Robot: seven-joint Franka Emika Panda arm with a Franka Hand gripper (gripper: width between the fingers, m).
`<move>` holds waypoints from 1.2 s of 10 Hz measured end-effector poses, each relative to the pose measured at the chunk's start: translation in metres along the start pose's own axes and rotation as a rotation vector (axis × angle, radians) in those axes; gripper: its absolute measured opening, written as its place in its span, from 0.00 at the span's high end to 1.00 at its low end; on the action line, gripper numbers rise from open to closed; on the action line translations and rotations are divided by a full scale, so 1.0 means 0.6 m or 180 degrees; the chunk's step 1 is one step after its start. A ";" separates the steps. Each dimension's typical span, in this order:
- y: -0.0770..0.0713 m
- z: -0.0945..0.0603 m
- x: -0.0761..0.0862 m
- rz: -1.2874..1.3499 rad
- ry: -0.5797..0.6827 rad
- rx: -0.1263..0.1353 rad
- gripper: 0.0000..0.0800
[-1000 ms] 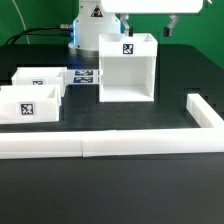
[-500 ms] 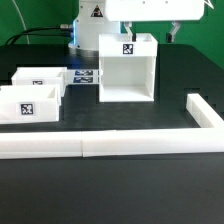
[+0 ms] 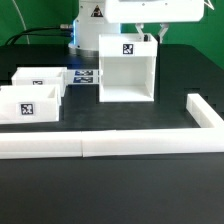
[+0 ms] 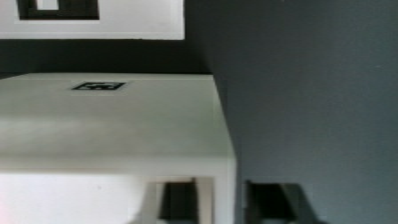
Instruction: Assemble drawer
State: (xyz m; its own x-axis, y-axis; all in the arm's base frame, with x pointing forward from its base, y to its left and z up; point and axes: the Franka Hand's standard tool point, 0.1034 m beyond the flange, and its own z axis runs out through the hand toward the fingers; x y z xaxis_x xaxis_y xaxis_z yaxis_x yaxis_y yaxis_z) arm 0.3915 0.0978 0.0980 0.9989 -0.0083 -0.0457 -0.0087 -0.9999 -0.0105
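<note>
**Jaws open over the drawer case's side wall**

On my feed the gripper (image 3: pixel 153 35) hangs over the drawer case (image 3: pixel 127 70), above the top corner on the exterior view's right. The wrist view looks down at a slant on the closed back wall of the drawer case (image 4: pixel 107 120). There the gripper (image 4: pixel 222 205) has its jaws apart. One of the fingers (image 4: pixel 178 200) sits over the white case, the other over the dark desk (image 4: pixel 302 100), and the case's side edge runs between them. I cannot tell whether either finger touches the case.

The drawer case stands upright toward the far edge of the desk (image 3: pixel 120 190), roughly midway along it, with its open face turned to the near edge. It carries a square black marker tag (image 3: pixel 128 48) on its top panel; a different tag shows in the wrist view (image 4: pixel 98 86).

Two open white boxes sit by the desk edge on the exterior view's left. The near drawer box (image 3: pixel 30 105) stands in front of the far drawer box (image 3: pixel 40 77), just beside it. The marker board (image 3: pixel 87 76) lies flat between the far drawer box and the case. A white L-shaped rail (image 3: pixel 110 145) runs along in front of all of them, parallel to the near edge. It turns back at the corner on the exterior view's right.
</note>
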 end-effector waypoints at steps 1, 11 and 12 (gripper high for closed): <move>0.000 0.000 0.000 0.0000 0.0001 0.0000 0.95; -0.001 -0.004 0.060 -0.0049 0.0029 0.0039 0.95; -0.004 -0.006 0.100 -0.0068 0.0051 0.0063 0.95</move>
State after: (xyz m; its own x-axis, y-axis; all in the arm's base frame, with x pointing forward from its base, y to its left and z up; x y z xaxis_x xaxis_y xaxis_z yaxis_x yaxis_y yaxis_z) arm 0.4516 0.0996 0.0991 0.9995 0.0126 -0.0292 0.0117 -0.9995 -0.0310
